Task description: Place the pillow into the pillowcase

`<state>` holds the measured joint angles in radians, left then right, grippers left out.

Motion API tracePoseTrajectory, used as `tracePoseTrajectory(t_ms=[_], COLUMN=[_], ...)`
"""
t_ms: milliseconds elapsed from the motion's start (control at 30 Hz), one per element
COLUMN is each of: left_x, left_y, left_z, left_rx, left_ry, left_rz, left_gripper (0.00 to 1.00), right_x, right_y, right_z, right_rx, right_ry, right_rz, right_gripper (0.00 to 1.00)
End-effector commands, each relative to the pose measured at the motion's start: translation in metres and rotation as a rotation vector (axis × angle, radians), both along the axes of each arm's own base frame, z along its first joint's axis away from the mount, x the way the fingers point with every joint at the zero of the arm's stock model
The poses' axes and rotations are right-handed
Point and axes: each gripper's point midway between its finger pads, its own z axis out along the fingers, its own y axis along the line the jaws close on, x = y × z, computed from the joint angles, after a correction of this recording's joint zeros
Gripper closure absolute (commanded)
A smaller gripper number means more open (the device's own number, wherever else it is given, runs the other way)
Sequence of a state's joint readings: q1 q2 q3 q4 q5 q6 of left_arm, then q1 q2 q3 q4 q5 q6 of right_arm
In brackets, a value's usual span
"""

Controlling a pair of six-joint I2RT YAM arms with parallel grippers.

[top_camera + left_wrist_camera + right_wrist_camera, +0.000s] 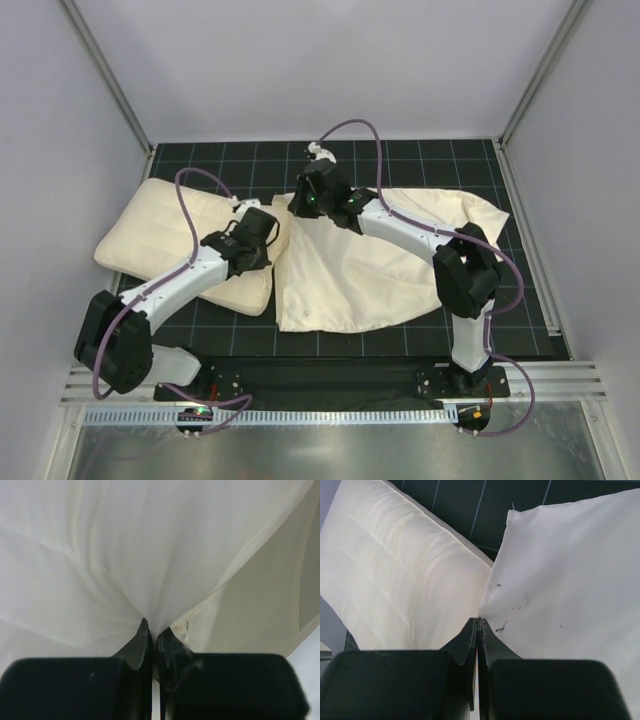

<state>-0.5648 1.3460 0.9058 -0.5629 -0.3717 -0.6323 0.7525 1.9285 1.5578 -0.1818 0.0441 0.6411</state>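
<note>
The plump cream pillow (170,240) lies at the left of the mat, angled. To its right the thin pillowcase (370,265) lies flat and wrinkled. My left gripper (272,236) sits where the pillow's right end meets the pillowcase's left edge. In the left wrist view it (154,627) is shut on a fold of the pillow's cream cloth (125,555), which fans out taut from the jaws. My right gripper (303,203) is at the pillowcase's far-left corner. It (478,621) is shut on the pillowcase (570,580) edge there, with the pillow (395,570) just to the left.
A black gridded mat (420,160) covers the table. Grey walls with metal corner posts (105,75) close in the left, back and right sides. A slotted rail (330,415) and both arm bases run along the near edge.
</note>
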Motion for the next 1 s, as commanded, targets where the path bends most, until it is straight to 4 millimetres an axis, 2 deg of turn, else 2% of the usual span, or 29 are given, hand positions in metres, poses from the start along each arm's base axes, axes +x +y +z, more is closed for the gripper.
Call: tracePoseTrajectory(t_ms=[0, 167, 333, 467, 633, 867, 900, 967], left_x=[0.01, 0.02, 0.032, 0.037, 0.043, 0.041, 0.037, 0.038], left_y=[-0.017, -0.034, -0.055, -0.071, -0.088, -0.085, -0.091, -0.097], left_z=[0.017, 0.03, 0.048, 0.051, 0.048, 0.015, 0.013, 0.02], left_rx=[-0.025, -0.044, -0.059, -0.082, -0.127, -0.126, -0.163, -0.231], left_ry=[-0.025, -0.038, -0.068, -0.07, -0.093, -0.062, -0.044, -0.071], left_rz=[-0.046, -0.083, -0.116, -0.122, -0.12, -0.094, -0.113, -0.121], left_gripper=[1.0, 1.0, 1.0, 1.0, 0.98, 0.74, 0.67, 0.56], right_x=[-0.001, -0.018, -0.028, -0.031, -0.029, -0.025, -0.024, -0.024], right_y=[0.006, 0.017, 0.017, 0.014, 0.004, -0.008, -0.009, -0.007], right_z=[0.045, 0.043, 0.044, 0.055, 0.056, 0.045, 0.044, 0.044], right_rx=[0.059, 0.08, 0.099, 0.112, 0.091, 0.101, 0.101, 0.107], right_ry=[-0.075, -0.045, -0.029, -0.04, -0.033, 0.005, 0.007, 0.011], right_rz=[0.04, 0.111, 0.125, 0.119, 0.081, 0.044, 0.042, 0.048], right_gripper=[0.96, 0.96, 0.96, 0.96, 0.96, 0.96, 0.96, 0.96])
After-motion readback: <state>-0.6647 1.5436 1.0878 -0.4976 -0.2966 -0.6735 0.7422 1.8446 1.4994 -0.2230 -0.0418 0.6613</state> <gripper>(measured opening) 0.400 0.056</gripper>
